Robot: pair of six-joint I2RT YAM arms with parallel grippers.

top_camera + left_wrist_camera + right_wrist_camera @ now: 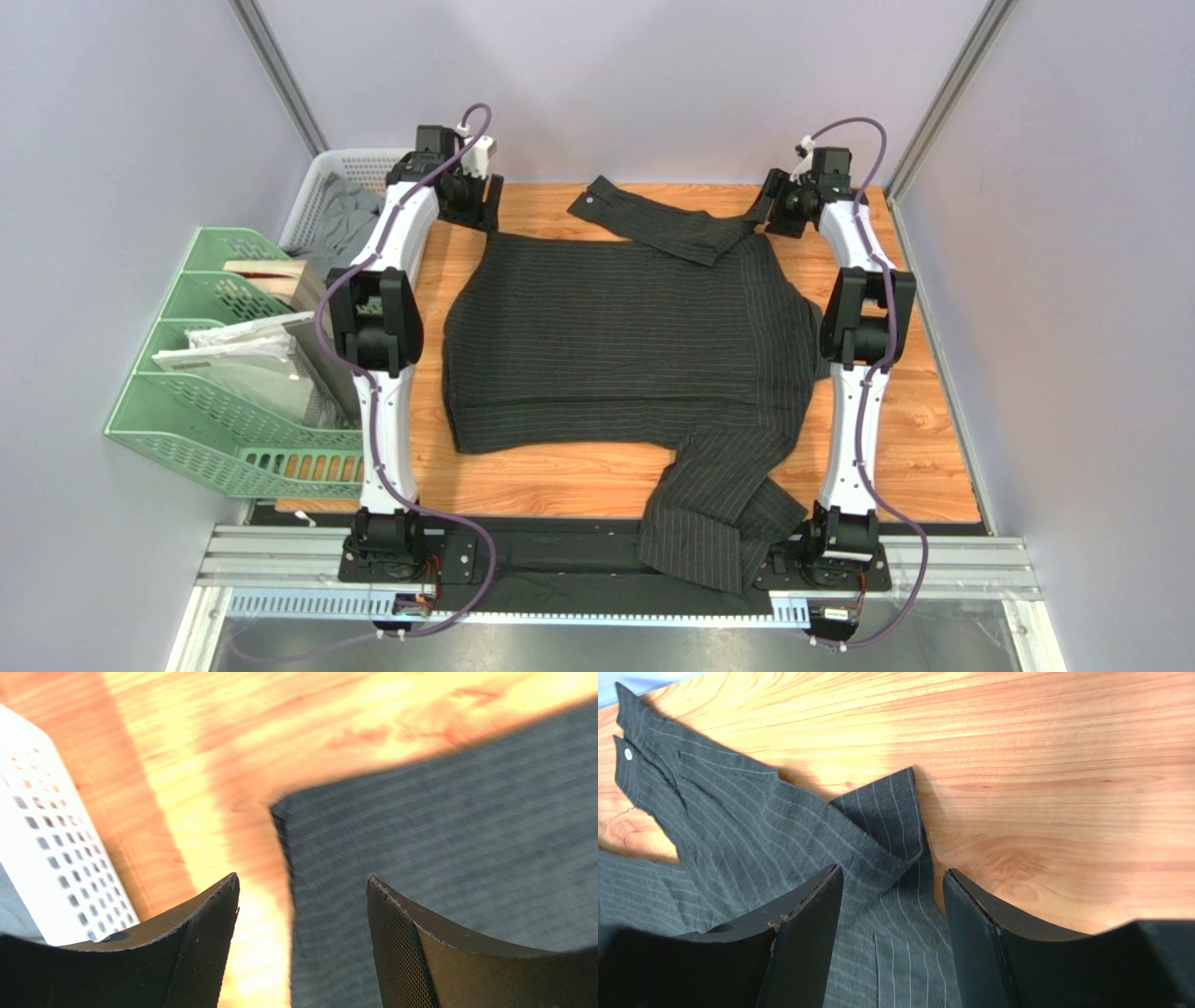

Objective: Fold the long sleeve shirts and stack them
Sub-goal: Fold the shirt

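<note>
The shirt (631, 336) is spread on the table (561, 483), one sleeve (666, 221) laid along its far edge, the other draped off the near edge. Folding is barely begun and nothing is stacked. The left gripper (302, 882) and right gripper (892, 875) are held spread over its far corners.

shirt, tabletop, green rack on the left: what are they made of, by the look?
Shirt: soft woven cloth, matte charcoal with pale pinstripes; it creases and drapes over the near edge.
Tabletop: wood or wood-look laminate, slightly glossy; grain and glare show.
Green rack: likely moulded plastic, perforated walls.
</note>
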